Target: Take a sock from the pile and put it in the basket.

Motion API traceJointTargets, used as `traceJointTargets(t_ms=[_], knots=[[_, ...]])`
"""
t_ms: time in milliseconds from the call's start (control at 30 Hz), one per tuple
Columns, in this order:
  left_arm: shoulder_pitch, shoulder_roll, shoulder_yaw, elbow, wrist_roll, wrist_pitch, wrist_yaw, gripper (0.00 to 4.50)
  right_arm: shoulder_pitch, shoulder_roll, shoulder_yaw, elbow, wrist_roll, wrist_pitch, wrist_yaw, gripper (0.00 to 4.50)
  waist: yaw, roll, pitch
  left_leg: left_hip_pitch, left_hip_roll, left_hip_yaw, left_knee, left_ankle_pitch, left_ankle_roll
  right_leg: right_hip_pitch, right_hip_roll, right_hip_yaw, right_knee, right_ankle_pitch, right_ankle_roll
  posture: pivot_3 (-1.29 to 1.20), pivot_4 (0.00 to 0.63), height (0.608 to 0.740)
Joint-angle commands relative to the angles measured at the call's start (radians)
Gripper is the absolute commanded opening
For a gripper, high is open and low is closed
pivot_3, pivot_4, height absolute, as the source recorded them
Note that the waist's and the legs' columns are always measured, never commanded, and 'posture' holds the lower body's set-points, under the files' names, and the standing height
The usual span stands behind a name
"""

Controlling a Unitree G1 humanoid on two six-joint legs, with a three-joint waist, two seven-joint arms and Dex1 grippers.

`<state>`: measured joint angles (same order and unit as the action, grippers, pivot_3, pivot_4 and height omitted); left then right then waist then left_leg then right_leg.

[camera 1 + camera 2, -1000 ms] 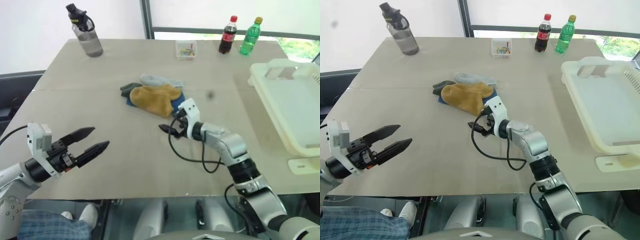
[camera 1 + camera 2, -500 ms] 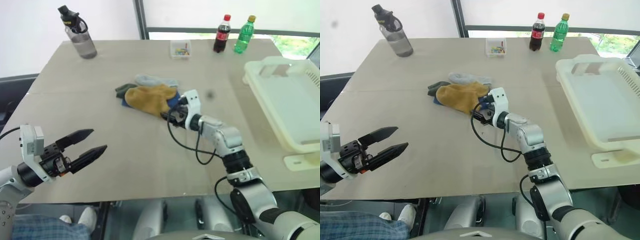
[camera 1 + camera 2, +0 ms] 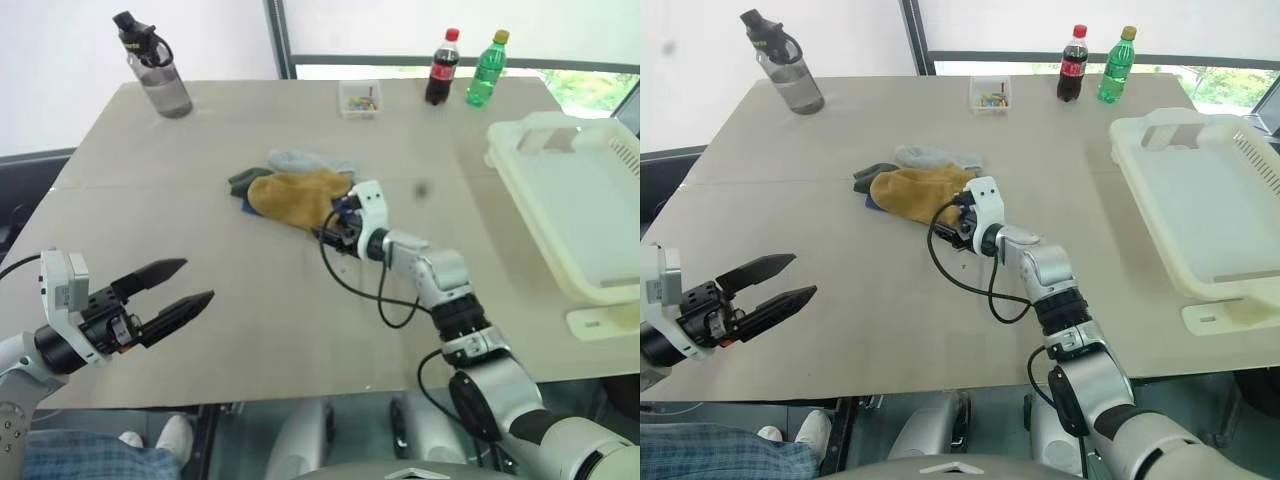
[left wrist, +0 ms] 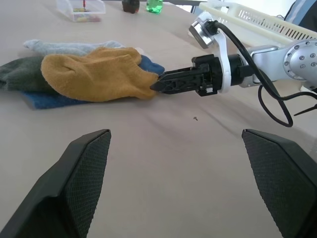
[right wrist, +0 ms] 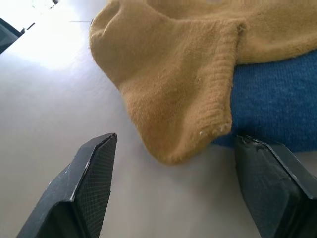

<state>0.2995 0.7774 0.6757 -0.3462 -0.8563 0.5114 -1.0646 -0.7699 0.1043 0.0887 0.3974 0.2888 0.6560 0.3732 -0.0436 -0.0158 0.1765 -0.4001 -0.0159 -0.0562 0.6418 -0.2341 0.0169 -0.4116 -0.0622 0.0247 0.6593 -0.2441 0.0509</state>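
Note:
The pile [image 3: 292, 186] of socks lies mid-table, with a mustard sock [image 3: 296, 198] on top of blue, dark green-grey and pale grey ones. My right gripper [image 3: 325, 234] is open at the pile's near right edge. In the right wrist view its fingers [image 5: 91, 173] stand either side of the mustard sock's cuff [image 5: 173, 94], with a blue sock [image 5: 270, 109] beside it. My left gripper [image 3: 198, 280] hovers open and empty over the table's near left part, well away from the pile. The cream-white basket [image 3: 600, 210] stands at the table's right edge.
A grey water bottle [image 3: 155, 65] stands at the far left corner. A small clear box [image 3: 359, 98], a cola bottle [image 3: 437, 68] and a green bottle [image 3: 482, 70] line the far edge. A black cable [image 3: 385, 300] loops from my right wrist over the table.
My right gripper has moved forward from short of the pile to the mustard sock's edge. The left gripper has stayed put. The camera has shifted slightly.

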Motion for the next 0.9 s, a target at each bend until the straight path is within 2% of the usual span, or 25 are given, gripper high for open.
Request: traceJointTargets(t_ms=[33, 133, 200, 267, 367, 567, 900], knots=[[0.010, -0.002, 0.025, -0.029, 0.000, -0.020, 0.001, 4.50, -0.035, 0.029, -0.038, -0.018, 0.035, -0.010, 0.003, 3.79, 0.000, 0.000, 0.000, 0.000, 0.000, 0.000, 0.000, 0.000, 0.000, 0.000, 0.000, 0.000, 0.000, 0.000, 0.000, 0.00, 0.150, 0.740], [0.013, -0.004, 0.025, -0.027, 0.003, -0.025, 0.001, 4.50, -0.033, 0.037, -0.040, -0.014, 0.034, -0.005, 0.002, 2.94, 0.000, 0.000, 0.000, 0.000, 0.000, 0.000, -0.001, 0.000, 0.000, 0.000, 0.000, 0.000, 0.000, 0.000, 0.000, 0.00, 0.150, 0.740], [0.014, -0.005, 0.023, -0.025, 0.005, -0.028, 0.002, 4.50, -0.028, 0.036, -0.036, -0.003, 0.025, -0.009, -0.006, 1.98, 0.000, 0.000, 0.000, 0.000, 0.000, 0.000, -0.001, 0.000, 0.000, 0.000, 0.000, 0.000, -0.001, 0.000, 0.000, 0.00, 0.150, 0.740], [0.015, -0.007, 0.022, -0.025, 0.006, -0.030, 0.002, 4.50, -0.023, 0.034, -0.029, 0.001, 0.016, -0.014, -0.010, 1.34, 0.000, 0.000, 0.000, 0.000, 0.000, 0.000, -0.001, 0.000, 0.000, 0.000, 0.000, 0.000, 0.000, 0.000, 0.000, 0.00, 0.150, 0.740], [0.015, -0.008, 0.020, -0.025, 0.006, -0.032, 0.004, 4.50, -0.015, 0.031, -0.025, -0.003, 0.010, -0.011, -0.014, 0.01, 0.000, 0.000, 0.000, 0.000, 0.000, 0.000, -0.002, 0.000, 0.000, 0.000, 0.000, 0.000, 0.000, 0.000, 0.000, 0.00, 0.150, 0.740], [0.015, -0.009, 0.015, -0.020, 0.008, -0.036, 0.002, 4.50, 0.005, 0.020, -0.017, -0.043, 0.002, -0.002, -0.007, 0.01, 0.000, 0.000, 0.000, 0.000, 0.000, 0.000, -0.003, 0.000, 0.000, 0.000, 0.000, 0.000, -0.001, 0.000, 0.000, 0.00, 0.150, 0.740], [0.013, -0.005, 0.014, -0.012, 0.007, -0.035, -0.004, 4.50, 0.131, -0.103, 0.013, -0.416, 0.108, 0.127, 0.124, 0.01, 0.001, 0.000, 0.000, 0.000, 0.000, 0.000, -0.004, 0.000, 0.000, -0.001, -0.001, 0.000, -0.002, 0.000, 0.000, 0.00, 0.150, 0.740]])
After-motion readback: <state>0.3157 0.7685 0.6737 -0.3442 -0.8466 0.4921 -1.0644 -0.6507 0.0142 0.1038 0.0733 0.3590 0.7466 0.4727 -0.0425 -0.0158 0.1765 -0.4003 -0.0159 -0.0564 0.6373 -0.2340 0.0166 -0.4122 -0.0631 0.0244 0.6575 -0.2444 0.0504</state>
